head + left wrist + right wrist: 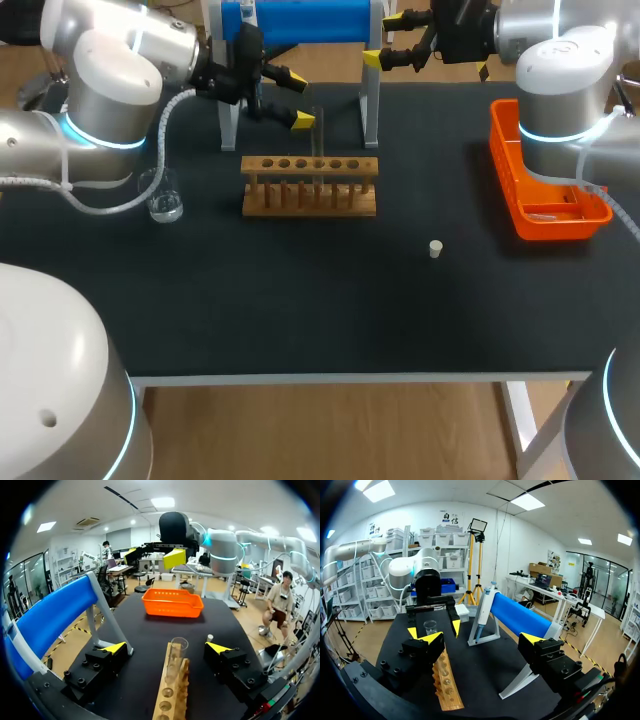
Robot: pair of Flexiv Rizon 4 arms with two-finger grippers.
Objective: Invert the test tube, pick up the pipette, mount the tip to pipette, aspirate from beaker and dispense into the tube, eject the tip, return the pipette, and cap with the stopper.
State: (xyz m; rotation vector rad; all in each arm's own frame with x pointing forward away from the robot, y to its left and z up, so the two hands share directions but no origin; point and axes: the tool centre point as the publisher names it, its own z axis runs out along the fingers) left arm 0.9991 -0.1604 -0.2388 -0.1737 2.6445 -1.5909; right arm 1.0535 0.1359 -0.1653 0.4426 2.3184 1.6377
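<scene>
Black table [300, 310], wooden rack [310, 187], test tube [318, 140]

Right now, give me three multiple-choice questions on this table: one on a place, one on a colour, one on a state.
1. Where is the stopper? A in the rack; B on the bare table; C in the basket.
2. What colour is the basket? A blue; B orange; C green.
3. How is the left hand? A open; B shut on the tube; C shut on the stopper.
Answers: 1 B, it lies alone on the table between rack and basket. 2 B, its walls are orange. 3 A, its fingers stand wide apart, the tube untouched between them.
</scene>
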